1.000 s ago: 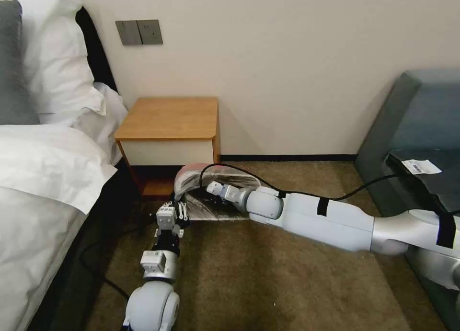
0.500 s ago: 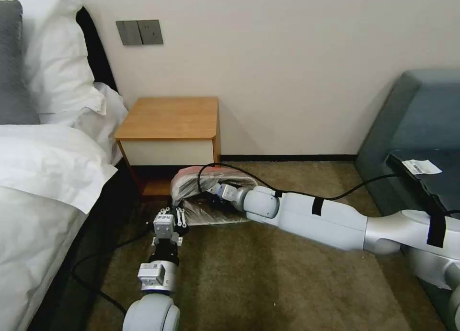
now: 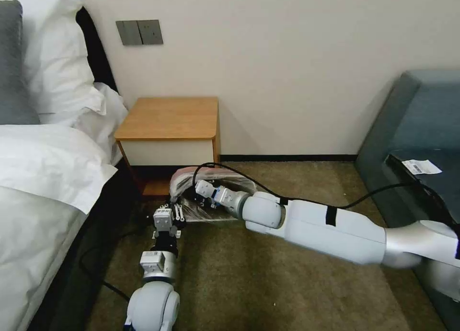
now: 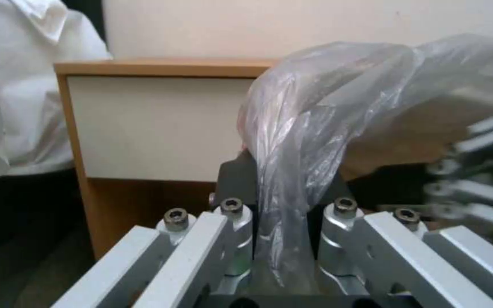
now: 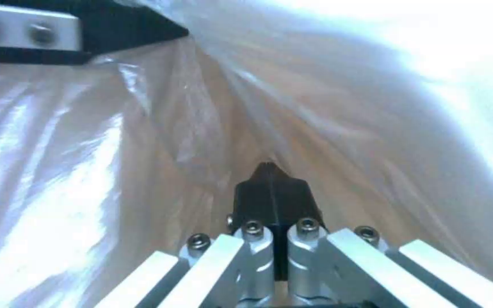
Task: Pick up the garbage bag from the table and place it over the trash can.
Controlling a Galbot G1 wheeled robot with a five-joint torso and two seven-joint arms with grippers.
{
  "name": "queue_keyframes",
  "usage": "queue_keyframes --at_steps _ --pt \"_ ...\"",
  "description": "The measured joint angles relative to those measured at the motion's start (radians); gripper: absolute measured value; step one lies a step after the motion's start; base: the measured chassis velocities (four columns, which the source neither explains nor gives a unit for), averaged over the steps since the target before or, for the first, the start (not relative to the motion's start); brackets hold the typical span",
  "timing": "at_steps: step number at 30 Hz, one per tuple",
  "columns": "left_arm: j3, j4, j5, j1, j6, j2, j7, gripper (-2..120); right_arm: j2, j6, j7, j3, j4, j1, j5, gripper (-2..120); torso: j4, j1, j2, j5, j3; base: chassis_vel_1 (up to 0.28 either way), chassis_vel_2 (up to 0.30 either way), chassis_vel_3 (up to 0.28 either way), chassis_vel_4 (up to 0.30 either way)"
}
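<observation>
Bag stretched over the bin, both my grippers at its mouth

My left gripper [image 4: 280, 239] pinches the garbage bag [image 3: 215, 180] at its left end, in front of the table [image 3: 168, 118]. My right gripper [image 5: 272, 201], pads pressed together, sits inside the bag. The trash can's far rim lies beyond it, toward the table.

garbage bag [image 3: 211, 197]: translucent grey, red-rimmed, held up by the grippers | table [image 3: 168, 119]: orange-brown, white-fronted, just beyond, against far wall
</observation>
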Motion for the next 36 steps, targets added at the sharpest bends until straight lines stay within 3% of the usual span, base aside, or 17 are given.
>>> queue_keyframes --at_steps 7,11,12,14,15,16,18,19,21,22,24,26,28,36 --pt "0.008 -0.005 -0.134 -0.012 0.078 0.016 -0.023 11 -0.114 0.063 -0.021 0.171 0.137 -0.178 -0.018 0 -0.0001 0.0 0.0 -0.0001 0.0 0.0 0.0 0.0 0.0" --pt "0.018 -0.044 -0.304 0.018 0.182 0.038 -0.051 11 -0.218 0.158 -0.049 0.405 0.307 -0.398 -0.041 0 -0.0003 0.0 0.0 -0.0001 0.0 0.0 0.0 0.0 0.0" --pt "0.018 -0.044 -0.304 0.018 0.182 0.038 -0.051 11 -0.218 0.158 -0.049 0.405 0.307 -0.398 -0.041 0 -0.0003 0.0 0.0 -0.0001 0.0 0.0 0.0 0.0 0.0" --pt "0.02 -0.064 -0.382 0.034 0.247 0.051 -0.064 11 -0.242 0.21 -0.058 0.557 0.366 -0.522 -0.077 0 -0.0001 0.0 0.0 0.0 0.0 0.0 0.0 0.0 0.0" --pt "0.02 -0.064 -0.382 0.034 0.247 0.051 -0.064 11 -0.242 0.21 -0.058 0.557 0.366 -0.522 -0.077 0 -0.0001 0.0 0.0 0.0 0.0 0.0 0.0 0.0 0.0" --pt "0.021 -0.065 -0.39 0.038 0.266 0.056 -0.063 11 -0.245 0.229 -0.063 0.623 0.389 -0.589 -0.089 0 -0.0001 0.0 0.0 0.0 0.0 0.0 0.0 0.0 0.0" --pt "0.02 -0.06 -0.407 0.042 0.292 0.066 -0.042 11 -0.234 0.258 -0.071 0.746 0.424 -0.708 -0.107 0 -0.0004 0.0 0.0 0.0003 0.0 0.0 0.0 0.0 0.0" --pt "0.02 -0.06 -0.407 0.042 0.292 0.066 -0.042 11 -0.234 0.258 -0.071 0.746 0.424 -0.708 -0.107 0 -0.0004 0.0 0.0 0.0003 0.0 0.0 0.0 0.0 0.0" --pt "0.02 -0.046 -0.42 0.045 0.313 0.076 -0.009 11 -0.205 0.289 -0.084 0.862 0.443 -0.806 -0.135 10 -0.0002 0.0 0.0 0.0001 0.0 0.0 0.0 0.0 0.0" --pt "0.02 -0.046 -0.42 0.045 0.313 0.076 -0.009 11 -0.205 0.289 -0.084 0.862 0.443 -0.806 -0.135 10 -0.0002 0.0 0.0 0.0001 0.0 0.0 0.0 0.0 0.0" --pt "0.018 -0.028 -0.419 0.044 0.319 0.085 0.029 11 -0.165 0.315 -0.09 0.936 0.447 -0.875 -0.156 22 -0.0001 0.0 0.0 -0.0001 0.0 0.0 0.0 0.0 0.0" --pt "0.019 -0.022 -0.416 0.043 0.319 0.09 0.038 11 -0.147 0.323 -0.09 0.952 0.447 -0.896 -0.162 25 -0.0001 0.0 0.0 0.0 0.0 0.0 0.0 0.0 0.0" --pt "0.029 -0.009 -0.404 0.043 0.312 0.107 0.046 11 -0.104 0.344 -0.09 0.977 0.446 -0.944 -0.179 37 -0.0002 0.0 0.0 -0.0001 0.0 0.0 0.0 0.0 0.0" --pt "0.033 0.02 -0.409 0.047 0.299 0.106 0.043 11 -0.024 0.391 -0.101 0.98 0.408 -1.011 -0.234 64 -0.0001 0.0 0.0 -0.0002 0.0 0.0 0.0 0.0 0.0"
